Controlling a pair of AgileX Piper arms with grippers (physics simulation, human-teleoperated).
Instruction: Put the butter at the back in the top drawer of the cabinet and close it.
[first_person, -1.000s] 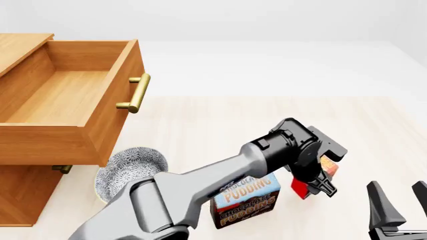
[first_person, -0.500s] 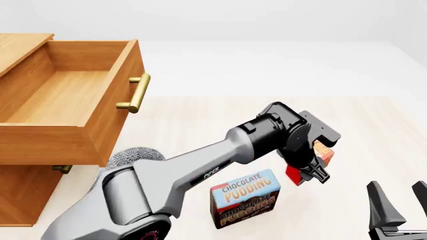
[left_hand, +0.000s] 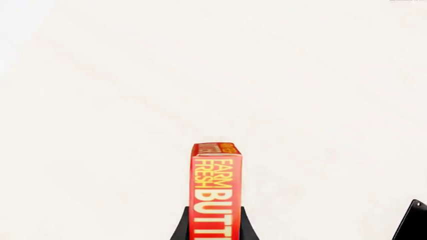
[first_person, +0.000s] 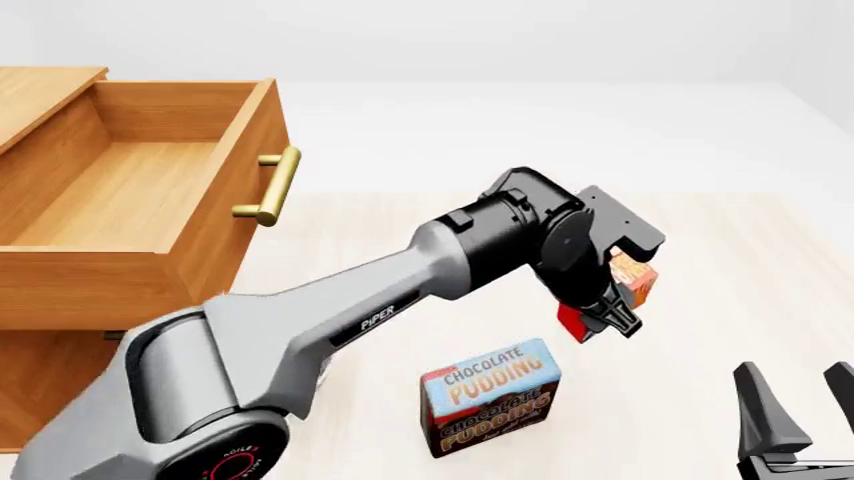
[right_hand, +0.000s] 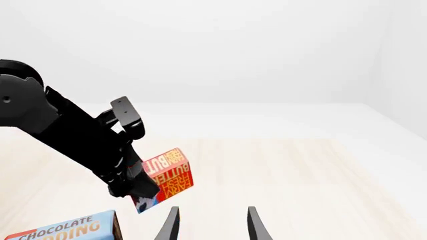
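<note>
Butter (first_person: 634, 280), clamped in the left arm's fingers (first_person: 617, 297), has risen off the table (right fingers (right_hand: 212, 224) spread).

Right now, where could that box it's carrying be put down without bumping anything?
The open top drawer is bare inside. A bowl sits on the table between the cabinet and the left gripper holding the butter. It's crowded near the pudding box.

Black left arm (first_person: 307, 340) with white "PIPER" lettering, black wrist housing, black hand (first_person: 607, 300), red-ringed base joint
</note>
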